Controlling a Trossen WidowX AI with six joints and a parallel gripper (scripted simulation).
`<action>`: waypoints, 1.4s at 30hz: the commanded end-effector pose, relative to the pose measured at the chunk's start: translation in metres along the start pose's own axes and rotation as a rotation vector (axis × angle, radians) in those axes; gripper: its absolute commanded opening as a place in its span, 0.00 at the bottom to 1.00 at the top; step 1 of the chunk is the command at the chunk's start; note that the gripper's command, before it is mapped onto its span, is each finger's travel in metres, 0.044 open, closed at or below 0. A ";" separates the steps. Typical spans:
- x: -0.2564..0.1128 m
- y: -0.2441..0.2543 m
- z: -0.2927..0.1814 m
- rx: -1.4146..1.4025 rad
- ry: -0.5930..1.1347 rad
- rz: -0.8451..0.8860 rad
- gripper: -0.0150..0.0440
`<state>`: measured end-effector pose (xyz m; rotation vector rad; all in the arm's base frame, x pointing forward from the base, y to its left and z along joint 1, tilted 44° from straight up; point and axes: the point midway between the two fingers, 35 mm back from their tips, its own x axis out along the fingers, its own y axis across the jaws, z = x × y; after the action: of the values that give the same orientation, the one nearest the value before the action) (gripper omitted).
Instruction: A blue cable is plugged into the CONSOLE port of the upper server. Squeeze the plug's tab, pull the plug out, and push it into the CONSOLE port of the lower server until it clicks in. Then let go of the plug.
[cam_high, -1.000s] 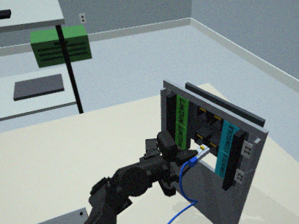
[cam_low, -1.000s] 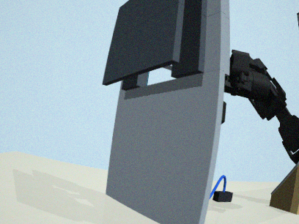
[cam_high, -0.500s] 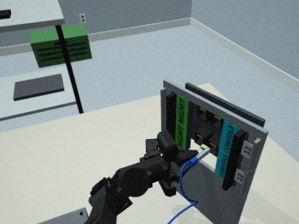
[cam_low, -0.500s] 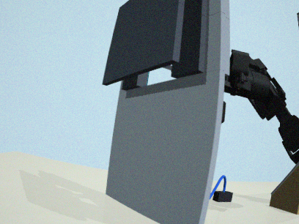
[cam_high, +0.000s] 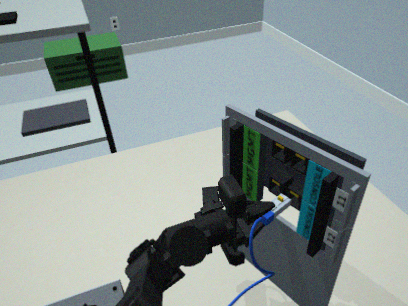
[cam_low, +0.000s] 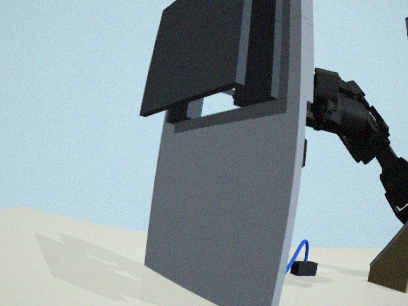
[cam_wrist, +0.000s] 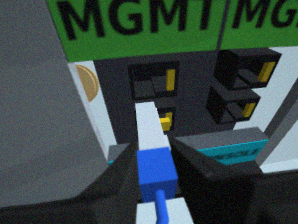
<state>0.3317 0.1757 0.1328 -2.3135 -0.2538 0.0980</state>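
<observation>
My gripper (cam_high: 270, 212) (cam_wrist: 152, 144) is shut on the blue cable's plug (cam_high: 282, 202) (cam_wrist: 156, 167), holding its blue rear. The plug's clear body and yellow tab point at the panel. The plug stands in front of the lower server's CONSOLE port (cam_high: 294, 194), which it partly covers in the wrist view; its whole clear body shows outside the port. Any gap at its tip is hard to judge. The upper server's CONSOLE port (cam_high: 300, 159) (cam_wrist: 234, 106) is empty. The blue cable (cam_high: 251, 245) (cam_low: 303, 245) hangs from the plug. The exterior view hides the plug behind the panel.
The grey panel (cam_high: 295, 260) (cam_low: 220, 185) stands upright on the table. Both MGMT ports, upper (cam_high: 279, 150) and lower (cam_high: 276, 184), are empty beside the green label (cam_high: 251, 160). The teal CONSOLE label (cam_high: 313, 195) is on the other side. A black block (cam_low: 304, 268) lies behind the panel's edge.
</observation>
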 end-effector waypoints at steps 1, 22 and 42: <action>0.000 -0.002 0.000 0.000 -0.002 -0.009 0.25; 0.001 -0.003 -0.003 -0.001 -0.001 -0.010 0.25; 0.002 -0.003 -0.006 0.000 -0.001 -0.012 0.25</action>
<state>0.3343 0.1727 0.1365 -2.3125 -0.2561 0.0964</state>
